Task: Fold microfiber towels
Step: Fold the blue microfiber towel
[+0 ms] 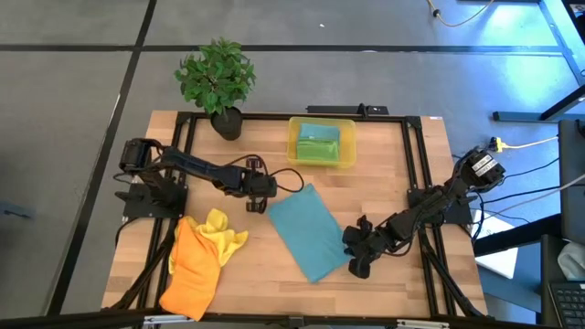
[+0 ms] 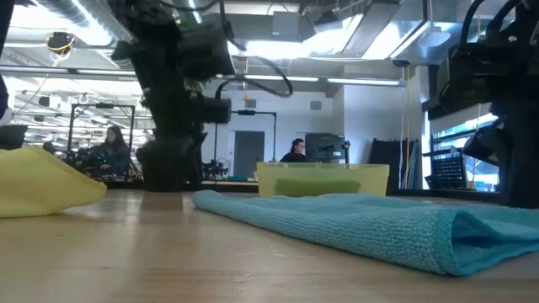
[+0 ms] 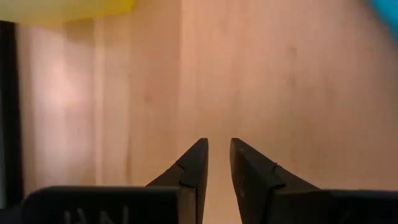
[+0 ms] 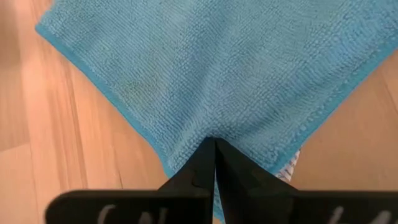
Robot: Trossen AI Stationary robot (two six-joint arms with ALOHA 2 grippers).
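Here, teal towel folded flat mid-table, right gripper pinched shut on its near corner edge, left gripper narrowly parted over bare wood beside towel's far corner, holding nothing, orange towel and yellow towel heaped at left, green towel in bin.

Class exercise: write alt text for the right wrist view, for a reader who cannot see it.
The right gripper is pinched shut on the near edge of a teal-blue microfiber towel, which lies folded on the wooden table and fills most of the picture.
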